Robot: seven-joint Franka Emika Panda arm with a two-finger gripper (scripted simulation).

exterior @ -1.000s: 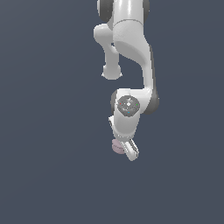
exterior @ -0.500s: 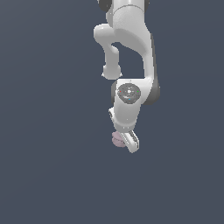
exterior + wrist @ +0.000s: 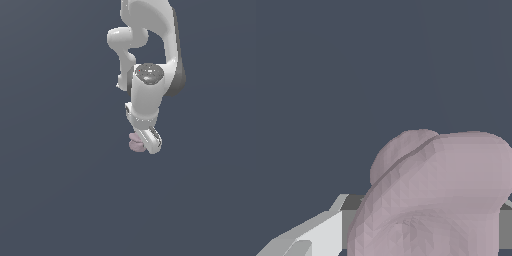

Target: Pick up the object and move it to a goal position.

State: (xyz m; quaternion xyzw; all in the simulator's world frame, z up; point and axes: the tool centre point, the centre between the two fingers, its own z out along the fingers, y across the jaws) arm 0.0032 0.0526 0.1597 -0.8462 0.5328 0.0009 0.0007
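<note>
The object (image 3: 134, 143) is a small pale pink-mauve lump with rounded lobes. It peeks out at the exterior view's left of the white gripper (image 3: 144, 142), which points downward and is shut on it. The arm's wrist rises above it. In the wrist view the object (image 3: 441, 200) fills much of the picture, sitting against a grey-white finger (image 3: 321, 235); the other finger shows in part at the right edge, beside the lump.
A plain dark blue-grey ground (image 3: 60, 190) surrounds the arm on all sides in both views. No other objects or edges show.
The gripper has risen in the exterior view, carrying the object with it. The grip on the object looks the same.
</note>
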